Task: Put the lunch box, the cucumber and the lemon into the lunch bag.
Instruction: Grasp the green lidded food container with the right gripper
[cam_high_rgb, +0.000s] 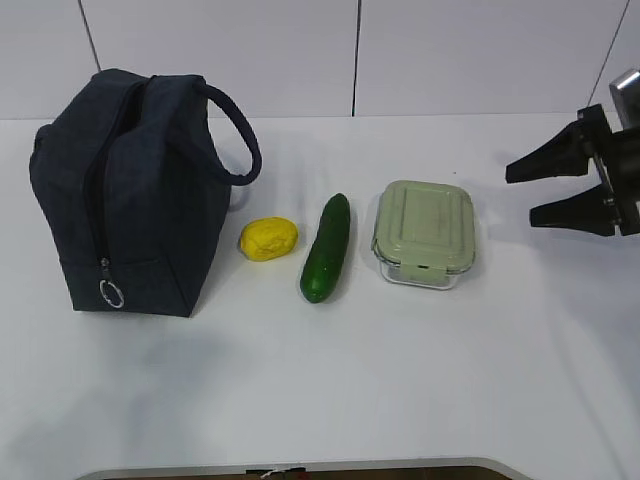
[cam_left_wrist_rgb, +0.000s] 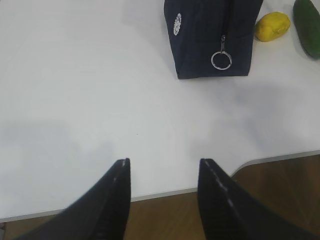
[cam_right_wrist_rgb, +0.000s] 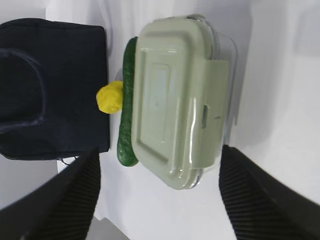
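Note:
The dark navy lunch bag (cam_high_rgb: 125, 195) stands at the left of the white table, zipper closed down its front, with a silver ring pull (cam_high_rgb: 111, 294). The yellow lemon (cam_high_rgb: 268, 238), the dark green cucumber (cam_high_rgb: 328, 247) and the lunch box (cam_high_rgb: 425, 232) with its pale green lid lie in a row to the bag's right. My right gripper (cam_high_rgb: 522, 192) is open and empty, above the table to the right of the lunch box (cam_right_wrist_rgb: 175, 100). My left gripper (cam_left_wrist_rgb: 162, 162) is open and empty over the table's front edge, short of the bag (cam_left_wrist_rgb: 210, 35).
The white table (cam_high_rgb: 400, 390) ends in a rounded front edge. A white tiled wall (cam_high_rgb: 350, 50) stands behind it. In the left wrist view the lemon (cam_left_wrist_rgb: 272, 26) and the cucumber (cam_left_wrist_rgb: 307, 25) lie to the right of the bag.

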